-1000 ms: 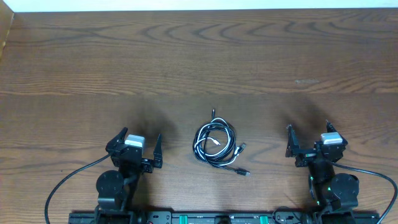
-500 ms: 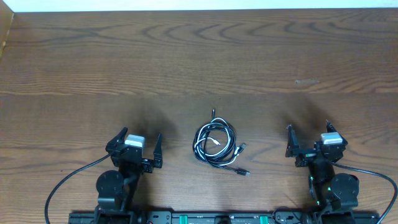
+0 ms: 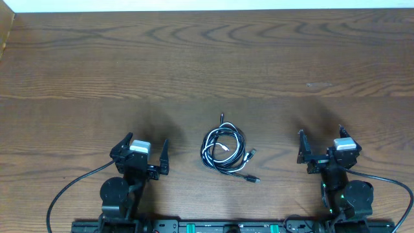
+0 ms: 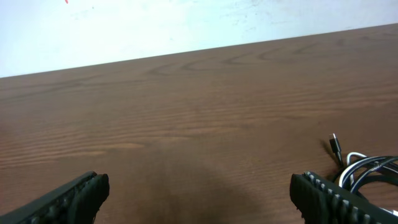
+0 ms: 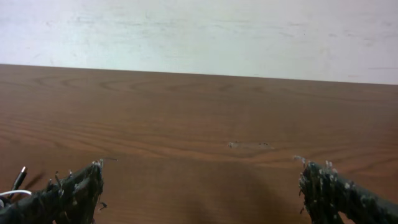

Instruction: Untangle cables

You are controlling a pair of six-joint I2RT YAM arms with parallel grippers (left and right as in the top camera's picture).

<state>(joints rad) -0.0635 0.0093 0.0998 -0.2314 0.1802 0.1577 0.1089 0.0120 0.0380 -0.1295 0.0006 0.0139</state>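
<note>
The cables lie in one coiled bundle of black and whitish strands on the wooden table, near the front middle, with plug ends sticking out at the top and lower right. My left gripper is open and empty, to the left of the bundle. My right gripper is open and empty, to its right. The left wrist view shows the bundle's edge beside my right finger, outside the open jaws. The right wrist view shows a plug tip at far left, outside the open jaws.
Thick black arm wires run from the arm bases at the table's front edge. A white wall stands behind the table's far edge. A small scuff marks the wood on the right.
</note>
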